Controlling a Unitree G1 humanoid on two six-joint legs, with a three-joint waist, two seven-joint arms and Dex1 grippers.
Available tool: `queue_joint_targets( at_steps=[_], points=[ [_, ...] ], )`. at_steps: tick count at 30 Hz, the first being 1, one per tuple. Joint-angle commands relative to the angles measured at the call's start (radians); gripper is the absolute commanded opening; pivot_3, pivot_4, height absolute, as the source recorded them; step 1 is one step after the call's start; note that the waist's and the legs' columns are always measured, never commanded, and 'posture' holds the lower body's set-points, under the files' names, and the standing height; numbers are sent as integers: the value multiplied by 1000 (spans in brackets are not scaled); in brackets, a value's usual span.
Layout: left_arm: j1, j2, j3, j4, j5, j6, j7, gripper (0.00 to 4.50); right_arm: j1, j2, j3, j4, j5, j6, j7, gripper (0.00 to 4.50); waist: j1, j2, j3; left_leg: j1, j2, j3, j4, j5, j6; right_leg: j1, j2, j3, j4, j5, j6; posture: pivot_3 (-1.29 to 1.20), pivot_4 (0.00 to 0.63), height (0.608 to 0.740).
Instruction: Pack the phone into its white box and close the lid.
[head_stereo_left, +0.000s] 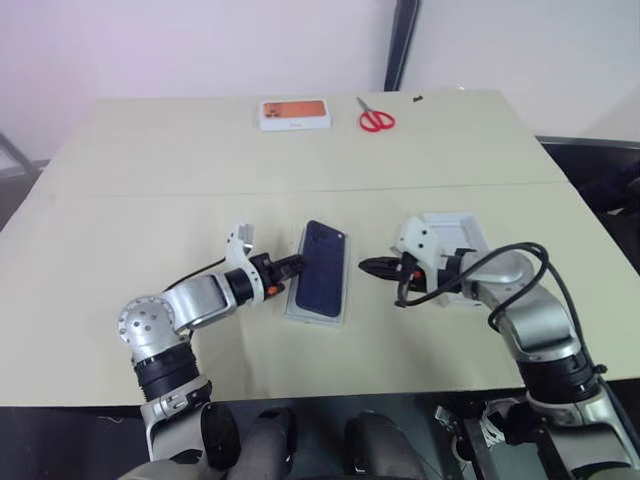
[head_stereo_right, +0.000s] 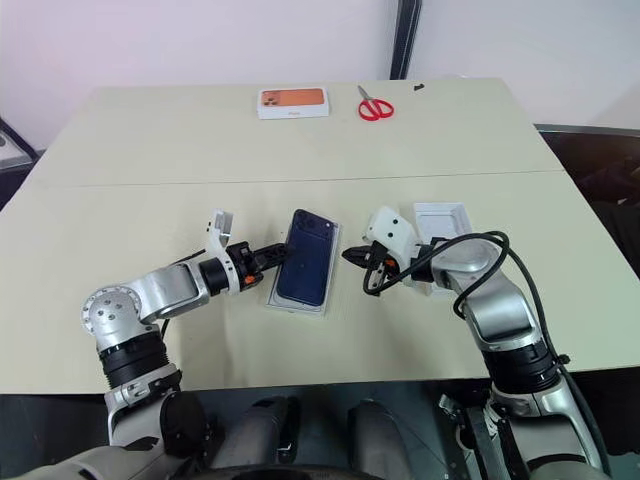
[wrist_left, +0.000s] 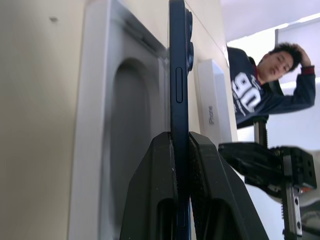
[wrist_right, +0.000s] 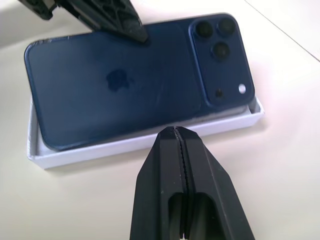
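The dark blue phone (head_stereo_left: 323, 267) lies back up over the white box (head_stereo_left: 316, 317), its camera bump at the far end. My left gripper (head_stereo_left: 297, 265) is shut on the phone's left long edge; in the left wrist view the phone (wrist_left: 179, 100) stands edge-on between the black fingers, beside the box's tray (wrist_left: 100, 125). My right gripper (head_stereo_left: 366, 266) is shut on nothing, just right of the phone, its tips close to the box's rim (wrist_right: 125, 150). The lid (head_stereo_left: 456, 232) lies open side up behind my right hand.
At the table's far edge lie a white box with an orange picture (head_stereo_left: 295, 113) and red scissors (head_stereo_left: 376, 120). A person (wrist_left: 260, 80) is beyond the table in the left wrist view. A seam crosses the table's middle.
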Motion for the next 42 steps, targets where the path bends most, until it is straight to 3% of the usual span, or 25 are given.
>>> queue_joint_targets(
  at_steps=[1, 8, 12, 17, 23, 24, 26, 29, 32, 38, 42],
  points=[
    [-8, 13, -21, -7, -54, -35, -2, 57, -1, -15, 2, -35, 17, -16, -18, 0, 0, 0, 0, 0, 0, 0, 0, 0, 0, 0, 0, 0, 0, 0, 0, 0, 150, 740],
    [11, 56, -63, -2, -107, -19, 11, 57, -14, -25, 14, -11, 19, -35, -31, 0, 0, 0, 0, 0, 0, 0, 0, 0, 0, 0, 0, 0, 0, 0, 0, 0, 150, 740],
    [27, 88, -94, -1, -129, -31, 7, 1429, -21, -27, 23, -2, 22, -43, -35, 0, 0, 0, 0, 0, 0, 0, 0, 0, 0, 0, 0, 0, 0, 0, 0, 0, 150, 740],
    [43, 184, -113, -16, -166, -44, -15, 3976, -30, -32, 26, 5, 26, -49, -40, 0, -1, 0, 0, 0, 0, 0, 0, 0, 0, 0, 0, 0, 0, 0, 0, 0, 150, 740],
    [23, 407, -151, -82, -129, -68, -124, 3976, -38, -47, 28, 18, 14, -60, -55, 0, -2, 0, 0, 0, 0, 0, 0, 0, 0, -1, 0, 0, 0, 0, 0, 0, 150, 740],
    [21, 439, -160, -93, -112, -81, -148, 3736, -42, -52, 33, 26, 4, -63, -61, 0, -2, 0, 0, 0, 0, 0, 0, 0, 0, 0, 0, 0, 0, 0, 0, 0, 150, 740],
    [30, 513, -203, -136, -31, -127, -221, 3136, -57, -66, 49, 52, -22, -64, -72, 0, 1, 0, 0, 0, 0, 0, 0, 0, 0, 0, 0, 0, 0, 0, 0, 0, 150, 740],
    [66, 638, -361, -220, 142, -219, -375, 1619, -93, -80, 66, 83, -37, -18, -75, 0, 0, 1, 0, 0, 0, 0, 0, 0, 0, 0, 0, 0, -1, 0, 0, 0, 150, 740],
    [81, 700, -513, -246, 299, -341, -509, 114, -118, -97, 97, 78, -62, 7, -82, 0, 1, 1, 0, 0, 0, 1, -1, 0, 0, 0, 0, 1, -2, 0, -1, 0, 150, 740],
    [50, 759, -834, -243, 626, -596, -759, 114, -141, -115, 221, 18, -162, 22, -93, 0, -1, 2, 0, 0, 0, 1, -2, 0, 0, 0, 0, 1, -2, 0, -1, 0, 150, 740],
    [22, 751, -941, -205, 760, -676, -856, 114, -142, -100, 284, -2, -206, 24, -100, 0, -1, 2, 0, -1, 0, 1, -2, 0, 1, 0, 0, 1, -3, 0, -1, 0, 150, 740]
  ],
)
